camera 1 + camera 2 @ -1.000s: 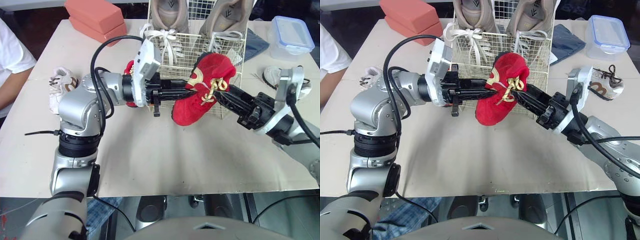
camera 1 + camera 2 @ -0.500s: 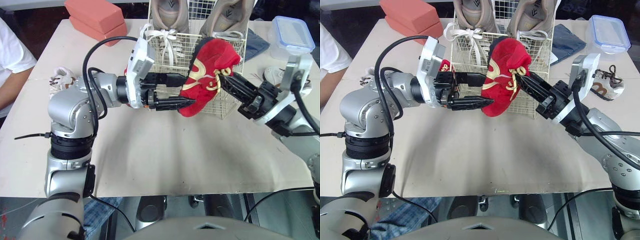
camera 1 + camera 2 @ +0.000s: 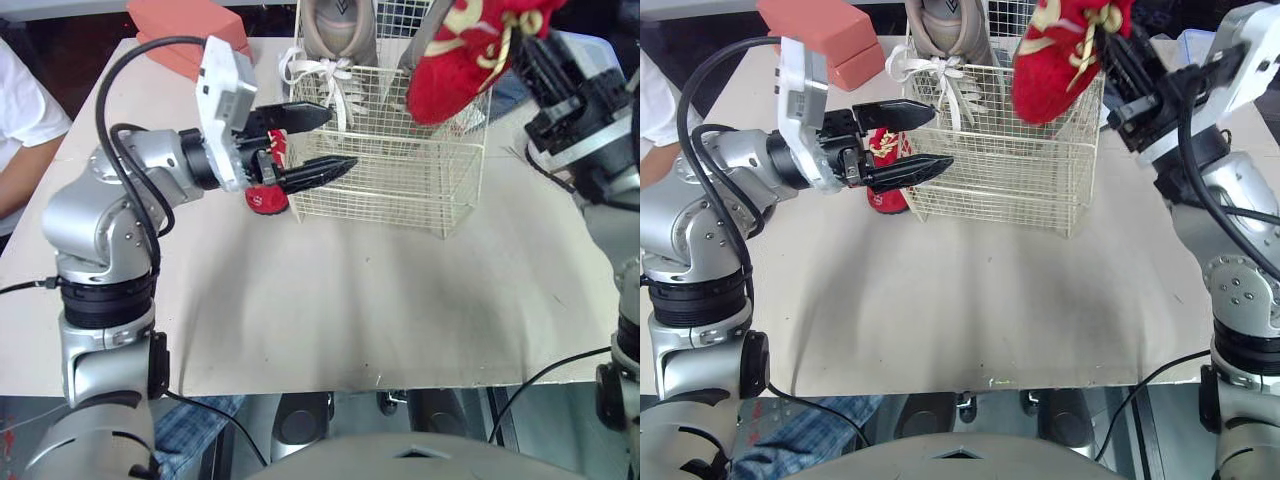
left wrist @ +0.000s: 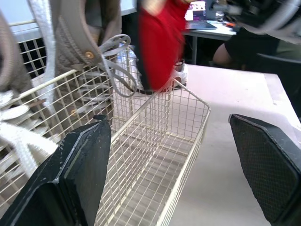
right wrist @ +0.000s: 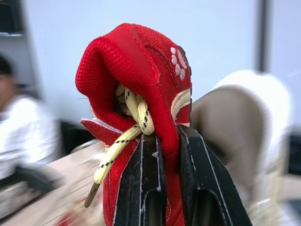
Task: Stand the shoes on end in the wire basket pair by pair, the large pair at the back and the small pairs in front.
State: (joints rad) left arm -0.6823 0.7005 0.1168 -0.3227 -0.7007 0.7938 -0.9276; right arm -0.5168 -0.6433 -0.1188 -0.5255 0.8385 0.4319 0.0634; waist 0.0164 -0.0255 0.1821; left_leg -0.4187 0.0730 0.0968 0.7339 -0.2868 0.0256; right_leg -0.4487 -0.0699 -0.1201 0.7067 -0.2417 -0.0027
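Note:
My right gripper [image 5: 169,136] is shut on the collar of a red shoe [image 3: 462,55] with yellow laces and holds it in the air over the right side of the wire basket [image 3: 390,150]. Two large beige shoes [image 3: 340,25] stand on end at the basket's back. The basket's front section has no shoes in it. My left gripper [image 3: 340,140] is open and empty at the basket's left front corner, its fingers [image 4: 80,179] spread wide. A second red shoe [image 3: 885,180] lies on the table just behind that gripper, outside the basket.
Salmon-coloured blocks [image 3: 180,25] lie at the table's far left corner. A person in a white sleeve [image 3: 20,110] sits at the left edge. The beige table cover [image 3: 350,300] stretches in front of the basket.
My left gripper opened, let go of the red shoe and drew back to the left. My right gripper lifted the shoe from in front of the basket to above it.

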